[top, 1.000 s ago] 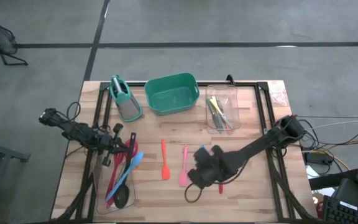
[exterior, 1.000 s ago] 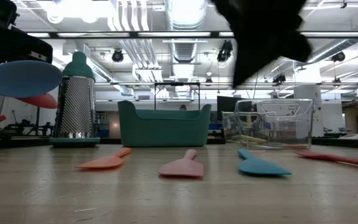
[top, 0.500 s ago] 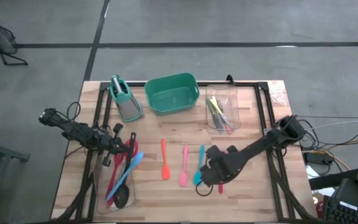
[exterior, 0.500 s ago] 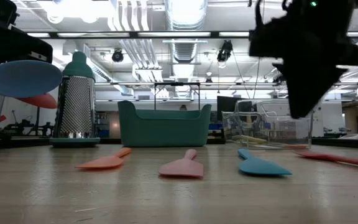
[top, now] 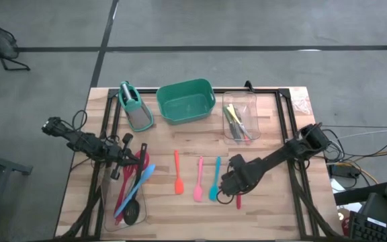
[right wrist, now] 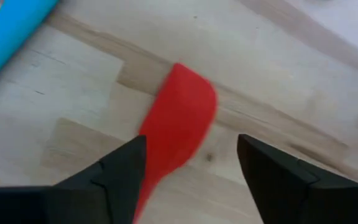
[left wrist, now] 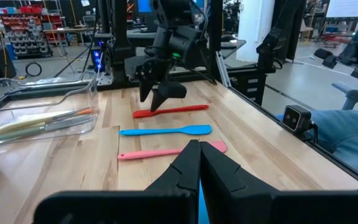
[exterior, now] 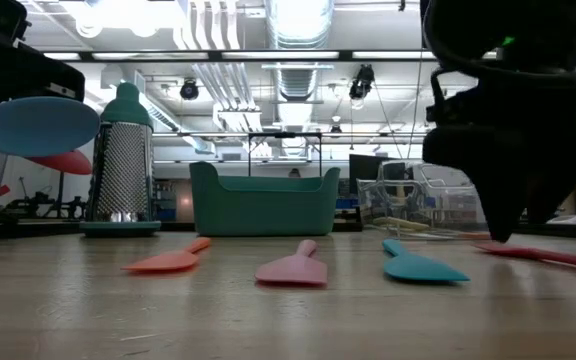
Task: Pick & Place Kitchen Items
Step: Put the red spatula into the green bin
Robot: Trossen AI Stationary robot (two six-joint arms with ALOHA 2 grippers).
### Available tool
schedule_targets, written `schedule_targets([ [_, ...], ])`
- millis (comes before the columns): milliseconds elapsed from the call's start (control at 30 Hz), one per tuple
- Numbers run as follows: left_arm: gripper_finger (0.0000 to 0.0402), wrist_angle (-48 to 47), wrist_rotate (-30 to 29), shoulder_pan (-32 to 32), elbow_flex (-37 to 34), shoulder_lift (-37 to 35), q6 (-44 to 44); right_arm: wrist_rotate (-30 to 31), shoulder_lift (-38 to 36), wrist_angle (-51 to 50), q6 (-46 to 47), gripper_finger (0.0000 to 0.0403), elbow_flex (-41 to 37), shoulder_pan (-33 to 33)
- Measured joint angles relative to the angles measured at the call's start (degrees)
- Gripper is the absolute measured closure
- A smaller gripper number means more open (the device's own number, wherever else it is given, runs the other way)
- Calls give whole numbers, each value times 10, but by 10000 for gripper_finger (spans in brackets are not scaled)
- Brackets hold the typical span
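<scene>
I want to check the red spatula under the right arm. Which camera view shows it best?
The left wrist view: the whole red spatula lies flat on the table, under the right gripper. The right wrist view shows only its blade between the open fingers. The high view shows just a small part, and the low view cuts it off at the right edge.

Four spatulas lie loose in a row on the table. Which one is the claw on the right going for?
The red spatula, last in the row beside the blue one. The right gripper hangs over it with fingers spread either side; the orange and pink ones lie farther off.
</scene>
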Motion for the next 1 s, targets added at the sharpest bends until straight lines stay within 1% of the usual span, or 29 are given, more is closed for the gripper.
schedule_targets([
  [167, 392, 0, 0, 0, 0, 0, 0, 2, 0, 58, -1, 122, -30, -16],
  [267, 392, 0, 0, 0, 0, 0, 0, 5, -4, 67, 3, 116, -46, -20],
  [367, 392, 0, 0, 0, 0, 0, 0, 7, -4, 73, 1, 119, -58, -21],
  [467, 392, 0, 0, 0, 0, 0, 0, 8, -4, 94, -14, 135, -68, -21],
  [667, 392, 0, 0, 0, 0, 0, 0, 9, -4, 151, -71, 188, -80, -21],
  [867, 392, 0, 0, 0, 0, 0, 0, -13, -5, 145, -59, 224, -83, -22],
  [1000, 392, 0, 0, 0, 0, 0, 0, -15, -5, 142, -64, 243, -83, -20],
])
